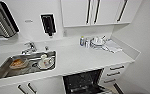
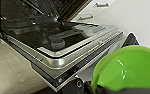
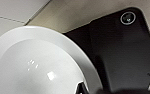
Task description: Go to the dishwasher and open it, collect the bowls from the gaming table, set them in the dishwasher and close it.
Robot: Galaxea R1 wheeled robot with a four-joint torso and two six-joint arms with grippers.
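Observation:
The dishwasher (image 1: 82, 83) stands open under the white counter, its inside dark and its door folded down. In the left wrist view the lowered door (image 2: 66, 50) shows its steel inner face, with dark racks (image 2: 28, 15) behind it. A green bowl (image 2: 131, 70) hangs close beside that door, and my left gripper (image 2: 96, 88) is shut on its rim. Over the pale floor, a white bowl (image 3: 36, 65) is clamped at its edge by my right gripper (image 3: 82, 90). The gaming table is in the right wrist view.
A steel sink (image 1: 6, 72) holding dirty dishes and a tap (image 1: 29, 47) sit left of the dishwasher. Bottles and stacked crockery (image 1: 96, 42) stand on the counter's right end. White drawers (image 1: 116, 71) and a wall close in the right side.

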